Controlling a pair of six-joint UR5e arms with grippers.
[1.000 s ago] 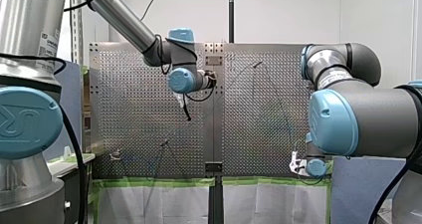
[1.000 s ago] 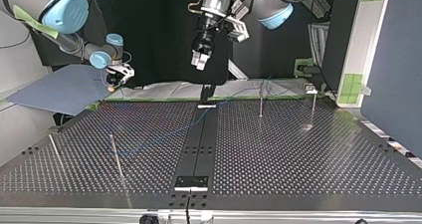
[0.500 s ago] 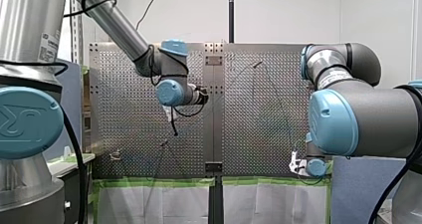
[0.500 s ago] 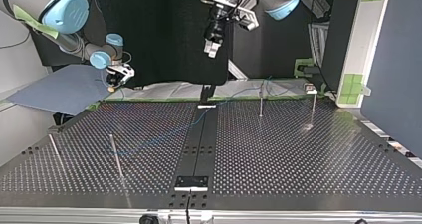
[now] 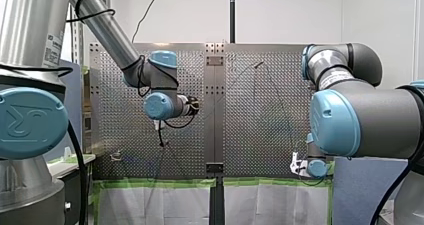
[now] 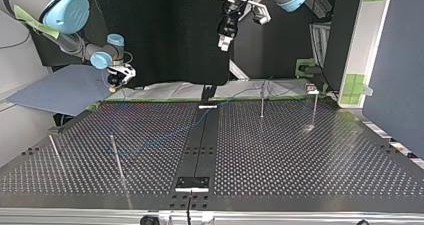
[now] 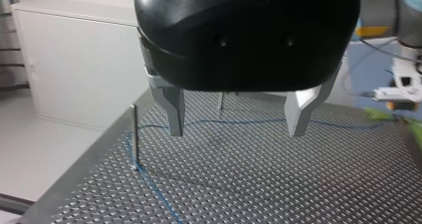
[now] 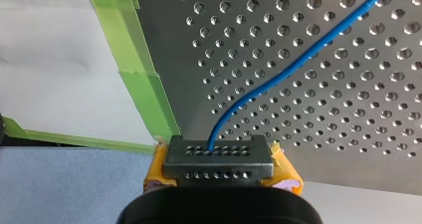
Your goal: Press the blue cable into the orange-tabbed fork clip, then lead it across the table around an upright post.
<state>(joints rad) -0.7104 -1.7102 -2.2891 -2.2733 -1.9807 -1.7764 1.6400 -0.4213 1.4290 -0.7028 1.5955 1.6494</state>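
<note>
Lying slack on the perforated surface [image 8: 348, 109], the blue cable [image 8: 298, 59] ends in the right claw [image 8: 218, 152].
Its yellow pads [image 8: 284, 171] pinch it at the surface's edge; the left claw [image 7: 236, 131] hangs spread and empty above, near an upright post [image 7: 133, 134] the cable passes.

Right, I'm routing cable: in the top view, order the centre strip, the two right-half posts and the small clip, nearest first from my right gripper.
From my right gripper, clamped on the blue cable:
1. black centre strip, far end, mid-table.
2. inner post, just right of it.
3. outer post and small clip, far right corner: too close to call.
</note>
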